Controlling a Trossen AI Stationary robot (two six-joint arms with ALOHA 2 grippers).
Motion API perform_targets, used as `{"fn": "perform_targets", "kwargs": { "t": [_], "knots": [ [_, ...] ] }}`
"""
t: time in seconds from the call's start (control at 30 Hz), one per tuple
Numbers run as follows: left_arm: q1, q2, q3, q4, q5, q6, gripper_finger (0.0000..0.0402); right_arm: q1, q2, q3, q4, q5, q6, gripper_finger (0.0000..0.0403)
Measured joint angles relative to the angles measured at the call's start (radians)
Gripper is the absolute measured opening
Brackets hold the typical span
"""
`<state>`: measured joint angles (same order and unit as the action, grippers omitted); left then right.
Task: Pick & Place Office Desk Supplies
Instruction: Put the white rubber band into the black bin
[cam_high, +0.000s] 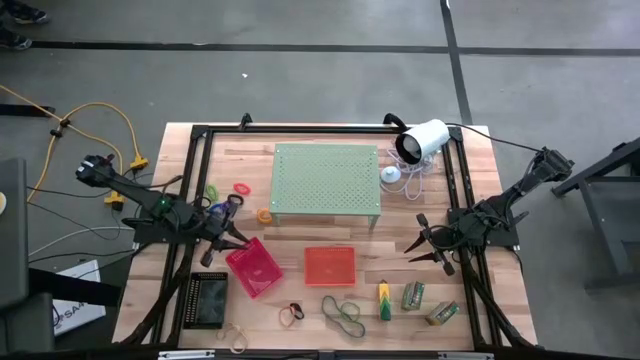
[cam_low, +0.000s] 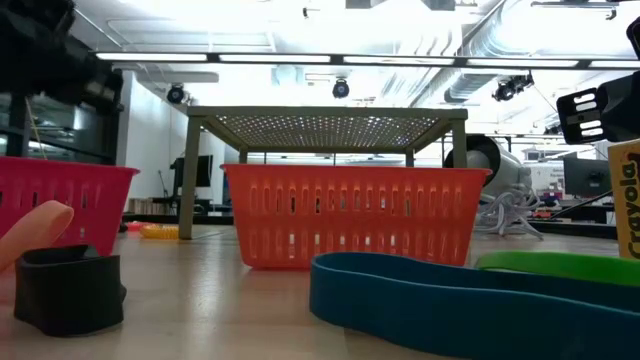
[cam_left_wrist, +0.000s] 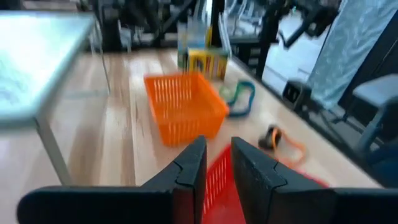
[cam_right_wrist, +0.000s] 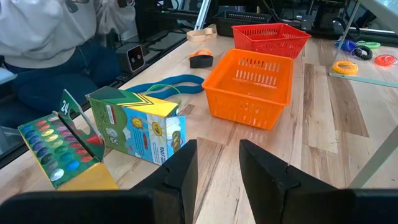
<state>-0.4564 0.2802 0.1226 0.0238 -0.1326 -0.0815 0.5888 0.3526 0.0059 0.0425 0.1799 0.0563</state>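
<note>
Nearest the front edge of the wooden surface (cam_high: 500, 250) lie tan loops (cam_high: 291, 315), a blue-and-green band tangle (cam_high: 343, 314), one marker (cam_high: 384, 301) and two crayon packs (cam_high: 414, 296), whose printed boxes the right wrist view resolves. Behind stand three mesh trays: black (cam_high: 208, 299), pink (cam_high: 253, 266), orange (cam_high: 329, 266). The left hand (cam_high: 222, 241) hovers beside the pink tray, slightly parted, empty. The right hand (cam_high: 428, 246) is spread, empty.
</note>
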Motion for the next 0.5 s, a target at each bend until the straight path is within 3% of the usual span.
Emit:
{"fn": "perform_targets", "kwargs": {
  "t": [0.5],
  "knots": [
    [-0.017, 0.311, 0.434, -0.235, 0.014, 0.04, 0.007, 0.0, 0.0, 0.0, 0.0, 0.0, 0.0, 0.0106]
  ]
}}
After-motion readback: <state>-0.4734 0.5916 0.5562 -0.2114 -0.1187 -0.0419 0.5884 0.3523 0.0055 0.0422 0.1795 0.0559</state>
